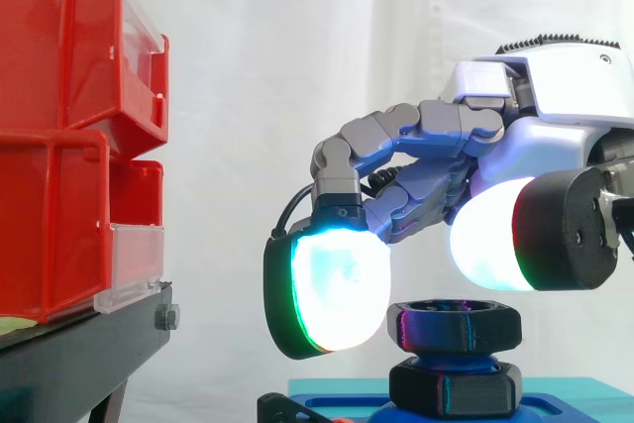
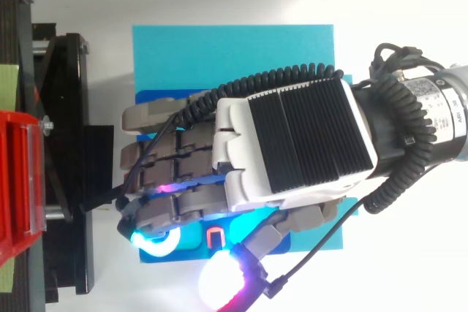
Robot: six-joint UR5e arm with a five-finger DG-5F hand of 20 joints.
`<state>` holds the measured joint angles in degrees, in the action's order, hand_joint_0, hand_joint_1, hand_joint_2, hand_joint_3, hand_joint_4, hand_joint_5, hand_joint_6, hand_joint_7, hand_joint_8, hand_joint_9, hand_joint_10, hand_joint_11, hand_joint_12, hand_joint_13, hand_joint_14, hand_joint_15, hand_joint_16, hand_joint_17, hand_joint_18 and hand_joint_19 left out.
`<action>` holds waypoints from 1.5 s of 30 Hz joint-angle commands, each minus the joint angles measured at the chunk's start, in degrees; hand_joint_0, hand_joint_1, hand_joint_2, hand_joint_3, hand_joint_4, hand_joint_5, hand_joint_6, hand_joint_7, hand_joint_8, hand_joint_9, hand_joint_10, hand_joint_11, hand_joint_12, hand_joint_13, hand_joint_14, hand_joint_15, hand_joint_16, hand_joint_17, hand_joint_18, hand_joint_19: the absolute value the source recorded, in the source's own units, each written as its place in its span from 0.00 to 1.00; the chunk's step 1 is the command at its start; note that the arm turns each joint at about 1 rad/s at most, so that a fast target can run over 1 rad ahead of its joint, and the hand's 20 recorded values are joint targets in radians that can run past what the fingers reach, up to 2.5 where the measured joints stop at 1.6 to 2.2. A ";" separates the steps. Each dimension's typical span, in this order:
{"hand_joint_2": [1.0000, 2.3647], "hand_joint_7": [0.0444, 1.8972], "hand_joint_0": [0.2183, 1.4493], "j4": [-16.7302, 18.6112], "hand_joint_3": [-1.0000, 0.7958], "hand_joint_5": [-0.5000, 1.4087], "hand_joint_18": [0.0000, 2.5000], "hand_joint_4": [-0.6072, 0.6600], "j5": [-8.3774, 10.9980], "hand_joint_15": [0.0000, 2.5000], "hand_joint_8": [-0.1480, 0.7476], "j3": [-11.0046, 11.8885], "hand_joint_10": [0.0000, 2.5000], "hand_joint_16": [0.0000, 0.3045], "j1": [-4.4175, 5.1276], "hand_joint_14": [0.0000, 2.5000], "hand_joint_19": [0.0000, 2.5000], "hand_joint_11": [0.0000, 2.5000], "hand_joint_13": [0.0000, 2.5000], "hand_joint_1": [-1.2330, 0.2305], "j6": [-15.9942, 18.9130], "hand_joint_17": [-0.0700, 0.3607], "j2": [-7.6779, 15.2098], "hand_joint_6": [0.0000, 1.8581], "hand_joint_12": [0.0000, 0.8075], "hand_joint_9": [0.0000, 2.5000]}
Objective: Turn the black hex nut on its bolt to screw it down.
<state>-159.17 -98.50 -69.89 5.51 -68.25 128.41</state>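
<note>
Hovering with grey jointed hand (image 1: 555,141) curled and glowing fingers (image 1: 337,284) clasping nothing, just above the black hexagonal plastic nut (image 1: 454,326) sitting high on its bolt (image 1: 456,358) over the turquoise base plate (image 2: 219,49). Lower to bracket opposite flats, pinch squarely, then twist without tilting.

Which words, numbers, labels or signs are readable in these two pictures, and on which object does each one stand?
No text can be read.
White label on the arm: print too small to read.
Red outline on the blue base: a mark, not a legible character.
Red bins and black hex nut: no print visible.
</note>
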 commanded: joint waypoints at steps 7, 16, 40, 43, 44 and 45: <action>0.00 0.52 0.21 0.00 0.28 0.17 0.12 0.59 -0.73 0.06 0.41 0.01 0.00 0.08 -0.42 0.00 0.03 0.08 0.24 0.56 -0.56 0.29 0.00 0.34 0.32 0.25; 0.00 0.51 0.21 0.00 0.28 0.17 0.12 0.60 -1.96 0.06 0.42 0.01 0.00 0.08 -1.12 0.00 0.03 0.09 0.24 0.58 -1.09 0.30 0.00 0.35 0.32 0.25; 0.00 0.52 0.21 -0.09 0.28 0.17 0.13 0.60 -3.80 0.06 0.41 -0.07 0.00 0.08 -2.09 0.00 0.03 0.09 0.24 0.58 -3.29 0.30 0.00 0.34 0.32 0.25; 0.00 0.51 0.21 0.00 0.28 0.17 0.13 0.60 -3.80 0.06 0.41 -0.07 0.00 0.08 -2.09 0.00 0.03 0.09 0.24 0.58 -3.38 0.30 0.00 0.34 0.32 0.25; 0.00 0.52 0.21 0.09 0.28 0.17 0.13 0.60 -3.80 0.06 0.41 -0.16 0.00 0.09 -2.09 0.00 0.03 0.08 0.24 0.58 -3.38 0.30 0.00 0.34 0.32 0.25; 0.00 0.52 0.21 0.62 0.28 0.17 0.13 0.60 -3.80 0.06 0.41 -0.07 0.00 0.09 -2.09 0.00 0.03 0.08 0.24 0.58 -3.38 0.30 0.00 0.34 0.32 0.25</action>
<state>-159.10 -102.30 -69.99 3.43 -71.59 128.41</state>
